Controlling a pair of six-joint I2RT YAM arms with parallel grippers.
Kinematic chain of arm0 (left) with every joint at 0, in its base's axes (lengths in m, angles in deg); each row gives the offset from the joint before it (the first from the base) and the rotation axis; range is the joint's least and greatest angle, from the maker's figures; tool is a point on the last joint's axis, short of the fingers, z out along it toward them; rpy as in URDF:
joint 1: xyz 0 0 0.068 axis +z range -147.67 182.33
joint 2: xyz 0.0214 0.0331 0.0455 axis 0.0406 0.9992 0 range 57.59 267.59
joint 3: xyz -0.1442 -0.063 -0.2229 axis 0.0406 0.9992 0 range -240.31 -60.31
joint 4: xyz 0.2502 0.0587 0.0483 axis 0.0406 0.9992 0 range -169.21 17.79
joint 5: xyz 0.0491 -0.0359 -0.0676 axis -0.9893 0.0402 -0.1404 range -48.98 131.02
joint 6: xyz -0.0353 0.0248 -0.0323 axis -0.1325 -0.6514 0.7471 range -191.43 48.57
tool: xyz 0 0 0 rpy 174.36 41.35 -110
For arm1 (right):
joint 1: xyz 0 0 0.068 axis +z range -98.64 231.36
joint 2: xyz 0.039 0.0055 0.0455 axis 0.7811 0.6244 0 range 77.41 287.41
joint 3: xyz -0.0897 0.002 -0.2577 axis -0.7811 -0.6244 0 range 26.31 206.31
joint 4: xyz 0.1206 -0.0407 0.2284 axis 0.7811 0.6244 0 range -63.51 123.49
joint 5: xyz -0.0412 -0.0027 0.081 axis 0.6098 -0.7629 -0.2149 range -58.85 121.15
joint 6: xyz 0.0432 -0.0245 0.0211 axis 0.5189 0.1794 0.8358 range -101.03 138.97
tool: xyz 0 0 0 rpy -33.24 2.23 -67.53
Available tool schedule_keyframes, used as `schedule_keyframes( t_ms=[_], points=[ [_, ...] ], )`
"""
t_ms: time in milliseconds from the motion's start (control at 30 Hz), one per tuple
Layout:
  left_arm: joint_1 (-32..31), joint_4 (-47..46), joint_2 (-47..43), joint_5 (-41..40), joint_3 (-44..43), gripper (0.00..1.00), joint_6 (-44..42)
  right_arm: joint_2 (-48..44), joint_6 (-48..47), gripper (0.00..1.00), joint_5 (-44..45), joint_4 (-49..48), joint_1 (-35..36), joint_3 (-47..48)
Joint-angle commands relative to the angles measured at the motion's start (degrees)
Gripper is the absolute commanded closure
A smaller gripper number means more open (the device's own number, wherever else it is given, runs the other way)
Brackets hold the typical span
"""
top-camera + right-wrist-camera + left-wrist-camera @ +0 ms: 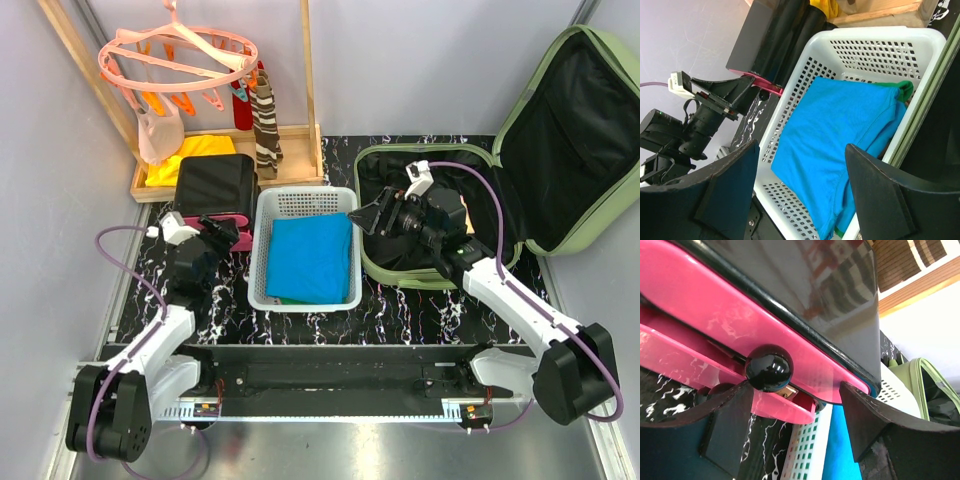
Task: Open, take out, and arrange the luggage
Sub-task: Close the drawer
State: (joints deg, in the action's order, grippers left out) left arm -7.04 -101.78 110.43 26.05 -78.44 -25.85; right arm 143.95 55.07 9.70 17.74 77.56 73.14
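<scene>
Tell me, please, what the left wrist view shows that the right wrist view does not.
Only the left wrist view shows the round black knob up close under the pink rim. Only the right wrist view shows the open right gripper facing the white basket, a green garment at the edge of the blue cloth, and some yellow cloth. Both show the black case, the white basket, the blue cloth and the left gripper.
</scene>
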Motion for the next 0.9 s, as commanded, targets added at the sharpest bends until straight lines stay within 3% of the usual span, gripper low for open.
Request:
schedule_keyframes(
  t_ms=[0,233,467,633,867],
  points=[
    [0.4,-9.9,3.1,0.5,-1.2,0.27,-1.9,0.7,0.0,0.21,-1.3,-2.7,-0.2,0.5],
    [0.4,-13.8,6.5,0.6,-1.0,0.26,-2.5,1.0,-0.1,0.21,-0.9,-2.6,-0.2,0.7],
    [0.3,-16.7,4.1,1.1,0.8,0.17,-6.3,1.1,-0.6,0.21,-0.4,-2.5,-0.1,0.5],
    [0.3,-11.5,0.9,3.1,0.9,0.01,-8.7,1.4,-0.5,0.21,-0.8,-2.9,-0.1,0.5],
    [0.4,-2.2,-10.6,4.3,4.9,0.01,-10.6,0.4,-0.8,0.21,-0.6,-2.8,-0.2,0.2]
  ],
)
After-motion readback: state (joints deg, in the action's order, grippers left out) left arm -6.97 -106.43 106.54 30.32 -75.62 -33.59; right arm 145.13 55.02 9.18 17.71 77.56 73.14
